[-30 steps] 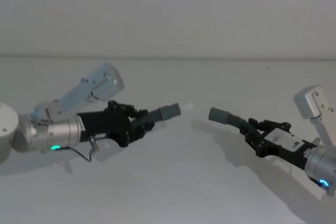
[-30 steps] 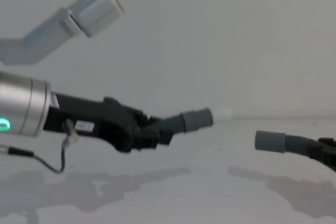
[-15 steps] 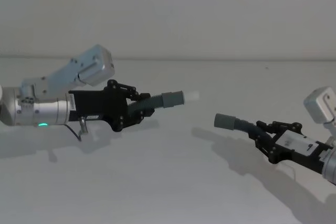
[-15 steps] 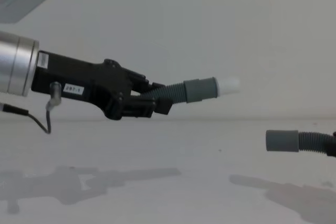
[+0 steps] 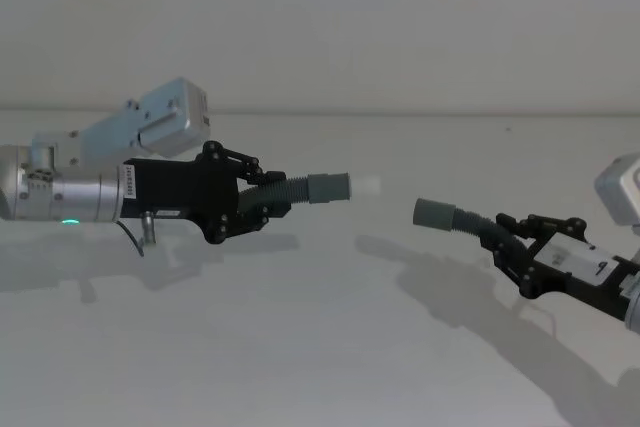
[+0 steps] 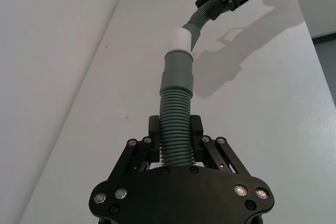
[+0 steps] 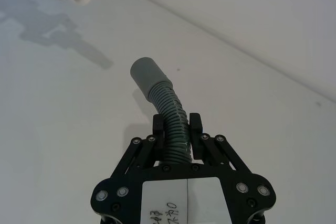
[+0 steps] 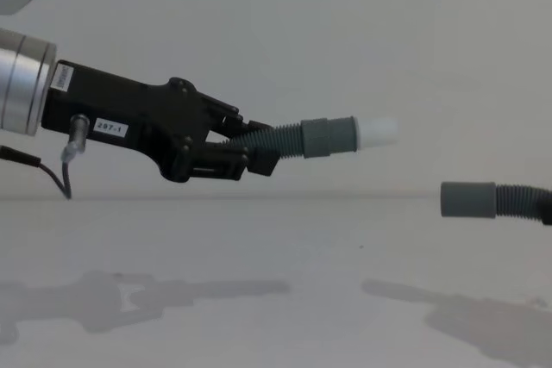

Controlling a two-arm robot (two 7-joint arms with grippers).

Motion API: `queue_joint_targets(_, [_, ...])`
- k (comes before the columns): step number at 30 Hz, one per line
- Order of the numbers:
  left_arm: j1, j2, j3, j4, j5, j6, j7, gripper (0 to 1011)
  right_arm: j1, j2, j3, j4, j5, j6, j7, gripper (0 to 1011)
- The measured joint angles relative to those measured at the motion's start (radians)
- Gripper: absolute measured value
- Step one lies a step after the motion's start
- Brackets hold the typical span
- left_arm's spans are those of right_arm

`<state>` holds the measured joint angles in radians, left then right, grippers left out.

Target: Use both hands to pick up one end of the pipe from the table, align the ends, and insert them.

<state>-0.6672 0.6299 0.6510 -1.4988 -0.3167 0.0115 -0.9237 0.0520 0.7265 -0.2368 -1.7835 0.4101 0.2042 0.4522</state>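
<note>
My left tool (image 5: 262, 209) is clamped on the corrugated part of one hose piece (image 5: 292, 192), holding it in the air above the white bench (image 5: 320, 347) on my left side. That piece points toward my right, and its smooth grey cuff (image 5: 328, 187) ends in a short white stub (image 5: 364, 186). In the left wrist view the black fingers (image 6: 155, 135) press the ribbed hose from both sides, and the cuff and white stub stand out beyond them. My right tool (image 5: 497, 237) is closed on the second hose piece (image 5: 468, 222), also off the bench, lower than the first in the chest view. Its plain grey cuff (image 5: 435, 213) faces back toward my left. The two cuffs are near each other with open air between them, not touching, and the stub sits higher than the opposite cuff (image 8: 468, 200). Both pieces cast shadows on the bench below. A small white label (image 8: 108, 127) on the left tool's black body carries digits that look like "297-1". A larger white label (image 7: 185, 199) on the right tool bears handwritten marks that I cannot read. A green light (image 5: 69, 223) glows on my left silver wrist.
</note>
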Motion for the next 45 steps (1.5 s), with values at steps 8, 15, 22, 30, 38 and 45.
queue_joint_targets(8, [-0.010,0.003,0.003,0.004,0.002,-0.011,-0.014,325,0.003,0.004,0.002,-0.017,0.001,-0.007,0.006,274])
queue_joint_targets(15, [-0.015,0.005,0.004,0.006,0.003,-0.016,-0.021,325,0.006,0.014,0.001,-0.038,0.004,-0.014,0.014,274])
queue_joint_targets(22, [-0.017,0.005,0.005,0.007,0.003,-0.020,-0.025,325,0.007,0.027,0.001,-0.064,0.008,-0.019,0.023,274])
queue_joint_targets(30, [-0.019,0.006,0.006,0.007,0.004,-0.022,-0.028,325,0.009,0.042,-0.001,-0.096,0.011,-0.022,0.030,274])
queue_joint_targets(38, [-0.020,0.006,0.006,0.008,0.004,-0.023,-0.029,325,0.012,0.052,-0.003,-0.120,0.012,-0.024,0.033,274])
queue_joint_targets(45, [-0.021,0.006,0.006,0.008,0.004,-0.023,-0.030,325,0.014,0.059,-0.004,-0.135,0.010,-0.025,0.036,274])
